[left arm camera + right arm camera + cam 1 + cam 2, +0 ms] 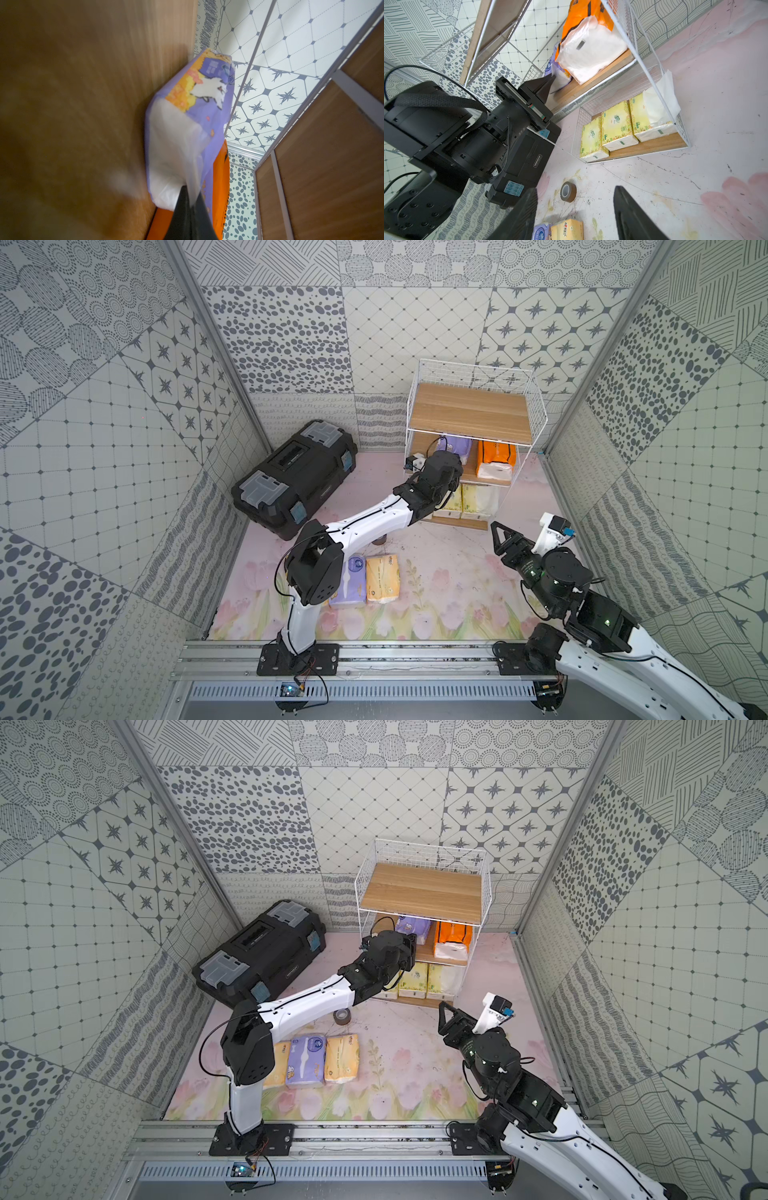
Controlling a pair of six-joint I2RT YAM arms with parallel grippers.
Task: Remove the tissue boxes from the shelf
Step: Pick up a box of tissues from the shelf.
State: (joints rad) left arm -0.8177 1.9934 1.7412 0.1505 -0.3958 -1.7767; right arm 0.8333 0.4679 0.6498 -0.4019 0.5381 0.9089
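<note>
3 of 8 tissue packs are already off the shelf [422, 892]. They lie side by side on the floor, lower middle of a top view: floor lavender pack [306, 1060], a pale orange pack [341, 1058] to its right, and a second pale orange pack [277, 1067] to its left, partly hidden by the left arm.

5 are left on the rack, right of centre in both top views:
- Mid tier: shelf lavender pack [187, 124] on the left, bright orange pack [453, 938] just beside it.
- Bottom tier: yellow-green packs [616, 124], 3 in a row, nothing near them.
- Top board: bare.

Step in hand looks like pack no. 4. The left gripper [190, 197] reaches into the mid tier and is clenched on the clear wrap at the near end of the shelf lavender pack. The grip is on loose film, not the body, so it prob. could slip or stretch on the pull-out. The pack looks tilted in the wrist view. It's too blurred to tell if it's off the board.

The right gripper [500, 537] hangs over the floor below the rack, right of centre in frame, jaws apart, holding nothing.

Under half done. After this one, the orange pack + 3 yellow-green are left.
</note>
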